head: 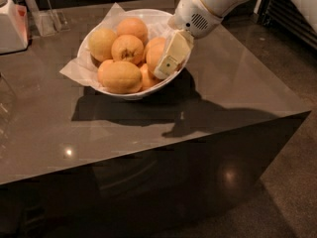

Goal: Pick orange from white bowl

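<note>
Camera view. A wide, shallow white bowl [132,94], lined with crinkled white paper [74,71], stands on the far half of a dark, glossy tabletop [233,108]. It holds several fruits. The target, a large round orange with dull deep-orange skin [151,56], lies on the bowl's right side, against the smaller orange with a dark stem dimple [128,48] and behind the yellower oval fruit [121,77] at the front.

My cream-coloured two-finger gripper [166,66] reaches in from the upper right and sits inside the bowl's right rim, directly over the target and covering its right flank. Whether it is spread, closed or already pinching the fruit, I cannot tell; contact cannot be confirmed either.

Assessment: the step in hand is the final approach and seating on the orange; no lift is evident. The next move calls for a firm, centred grip on that fruit alone, then a straight rise clear of the rim, without snagging the paper or rolling the neighbours.
</note>
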`<state>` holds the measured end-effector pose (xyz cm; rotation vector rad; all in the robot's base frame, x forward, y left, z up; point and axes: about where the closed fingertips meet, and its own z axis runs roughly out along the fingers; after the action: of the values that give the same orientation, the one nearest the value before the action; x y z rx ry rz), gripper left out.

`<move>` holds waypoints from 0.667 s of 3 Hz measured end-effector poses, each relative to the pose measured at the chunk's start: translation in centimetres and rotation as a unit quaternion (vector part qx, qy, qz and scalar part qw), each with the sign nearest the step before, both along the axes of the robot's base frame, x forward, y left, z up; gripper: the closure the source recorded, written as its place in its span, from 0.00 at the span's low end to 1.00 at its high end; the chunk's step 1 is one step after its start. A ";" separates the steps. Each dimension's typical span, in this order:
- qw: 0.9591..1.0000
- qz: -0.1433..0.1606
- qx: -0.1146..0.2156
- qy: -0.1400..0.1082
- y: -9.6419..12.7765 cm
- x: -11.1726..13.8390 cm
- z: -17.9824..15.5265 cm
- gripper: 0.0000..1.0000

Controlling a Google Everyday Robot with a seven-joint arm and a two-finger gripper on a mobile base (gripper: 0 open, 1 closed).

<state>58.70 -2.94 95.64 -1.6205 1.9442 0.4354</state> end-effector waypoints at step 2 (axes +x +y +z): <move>1.000 -0.010 0.003 0.007 -0.5 0.0 -0.7 0.46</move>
<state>58.73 -3.39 94.98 -1.5970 1.9661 0.4468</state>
